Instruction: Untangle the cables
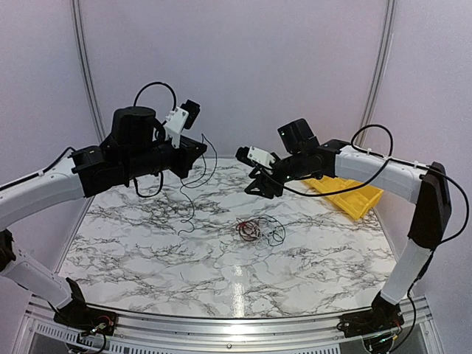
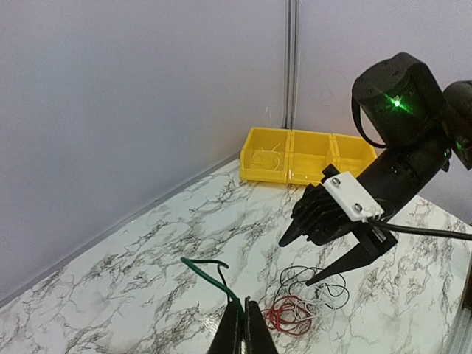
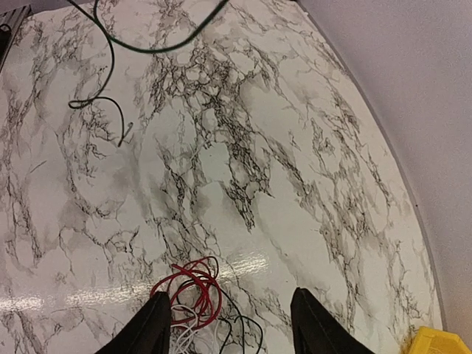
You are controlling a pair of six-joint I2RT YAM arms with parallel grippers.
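A small tangle of red, black and white cables [image 1: 258,230] lies near the table's middle; it also shows in the left wrist view [image 2: 306,302] and the right wrist view [image 3: 198,291]. My left gripper [image 1: 198,147] is raised over the back left, shut on a thin dark green cable [image 2: 210,276] that hangs down to the marble [image 1: 190,210]. The left wrist view shows its jaws pinched on that cable [image 2: 245,313]. My right gripper [image 1: 262,184] is open and empty, hovering just above and behind the tangle, with its fingers [image 3: 151,328] partly spread.
A yellow compartment bin [image 1: 346,193] stands at the back right by the wall, also seen in the left wrist view [image 2: 295,156]. The green cable's free end curls on the marble [image 3: 103,103]. The walls close in at the table's back.
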